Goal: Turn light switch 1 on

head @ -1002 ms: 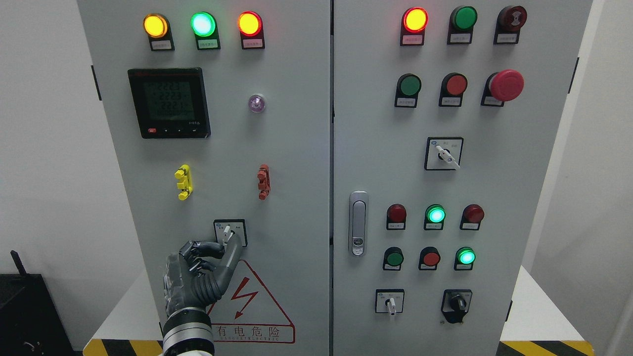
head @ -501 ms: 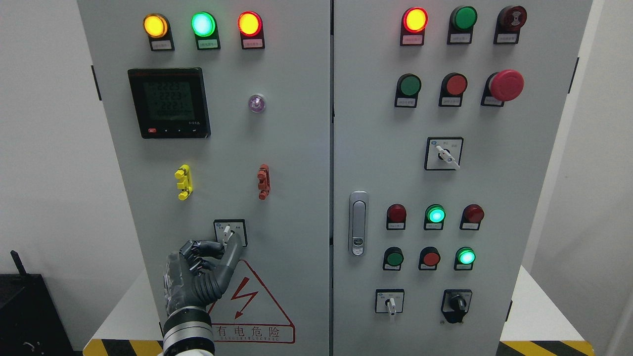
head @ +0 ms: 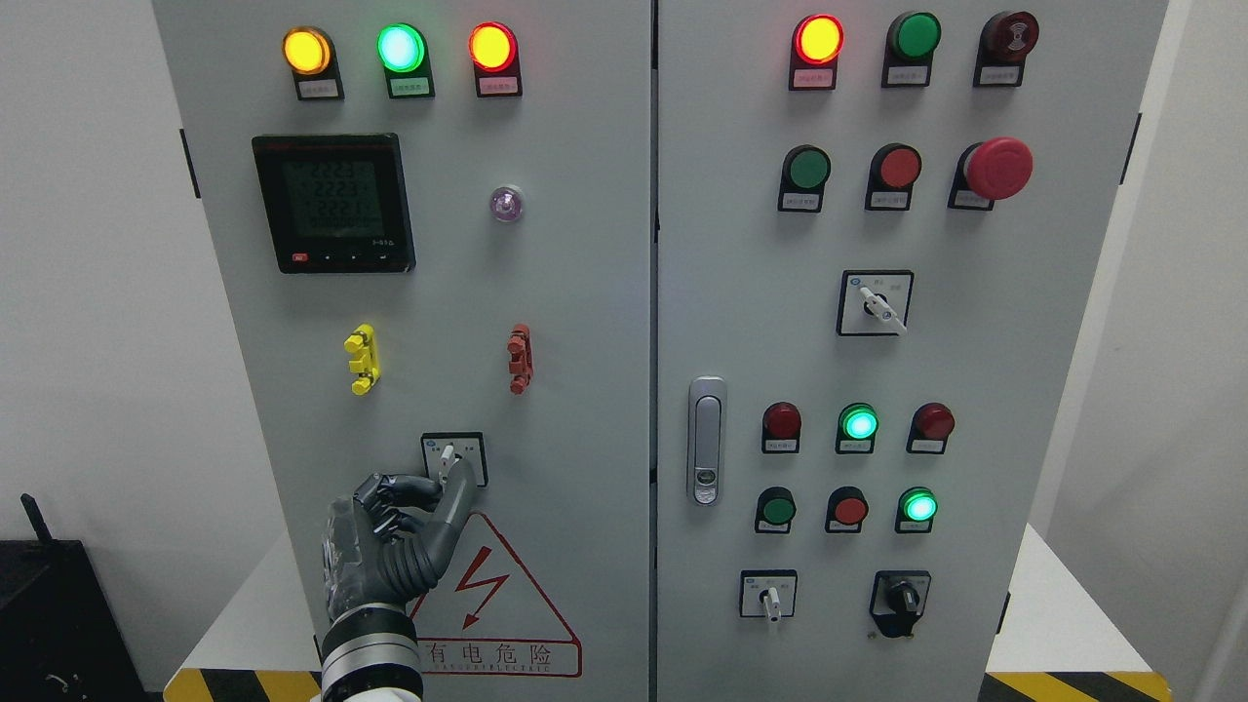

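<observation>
White walls frame a grey two-door electrical cabinet (head: 585, 292) that fills the view. Entering from the lower left, the left hand (head: 395, 546) rises against the left door with its thumb and a curled finger pinching the small white lever of the rotary switch (head: 453, 458), which sits at the hand's fingertips, directly above a red warning triangle (head: 497, 595). Higher above the hand are a yellow clip (head: 362, 359), a red clip (head: 521, 359) and a dark meter display (head: 333, 203). Far right of the hand, the other door carries a silver door handle (head: 707, 441) and a red mushroom button (head: 997, 168).
</observation>
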{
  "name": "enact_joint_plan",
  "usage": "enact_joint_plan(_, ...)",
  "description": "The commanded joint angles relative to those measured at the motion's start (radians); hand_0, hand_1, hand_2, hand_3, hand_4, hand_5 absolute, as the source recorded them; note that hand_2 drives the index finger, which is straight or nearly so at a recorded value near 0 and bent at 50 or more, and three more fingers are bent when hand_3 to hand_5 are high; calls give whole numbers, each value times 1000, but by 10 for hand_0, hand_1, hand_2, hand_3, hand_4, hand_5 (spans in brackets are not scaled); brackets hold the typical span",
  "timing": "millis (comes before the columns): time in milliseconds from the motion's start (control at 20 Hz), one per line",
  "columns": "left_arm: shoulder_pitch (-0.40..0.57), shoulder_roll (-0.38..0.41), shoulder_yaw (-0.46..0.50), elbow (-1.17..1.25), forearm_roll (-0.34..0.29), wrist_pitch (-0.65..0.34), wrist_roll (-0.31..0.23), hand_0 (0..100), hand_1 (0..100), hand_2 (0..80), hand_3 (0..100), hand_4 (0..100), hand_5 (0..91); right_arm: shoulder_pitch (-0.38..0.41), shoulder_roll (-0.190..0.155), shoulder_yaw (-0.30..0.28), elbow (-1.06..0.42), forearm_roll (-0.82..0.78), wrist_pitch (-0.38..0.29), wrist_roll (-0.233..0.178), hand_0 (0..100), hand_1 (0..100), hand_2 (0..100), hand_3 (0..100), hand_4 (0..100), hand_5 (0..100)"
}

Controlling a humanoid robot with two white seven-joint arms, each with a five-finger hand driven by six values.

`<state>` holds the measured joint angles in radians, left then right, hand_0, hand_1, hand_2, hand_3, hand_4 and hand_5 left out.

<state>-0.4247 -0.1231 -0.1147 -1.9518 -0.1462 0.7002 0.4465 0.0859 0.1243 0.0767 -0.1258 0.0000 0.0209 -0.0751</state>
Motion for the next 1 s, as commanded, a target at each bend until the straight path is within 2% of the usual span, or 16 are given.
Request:
enact_joint_plan(0,-2,0,0,5,-1,1,0,147,649,619,740,860,779,0,0,0,0,-25,1,0,0,0,0,0,0,0)
enact_joint_plan(651,-12,3,3,7,-4,1,0,160,642,625,749,862,785,0,0,0,0,-25,1,0,0,0,0,0,0,0)
enact_joint_plan(952,-16,7,3,7,-4,13,0,204,642,627,755,864,791,0,0,0,0,-25,1,0,0,0,0,0,0,0)
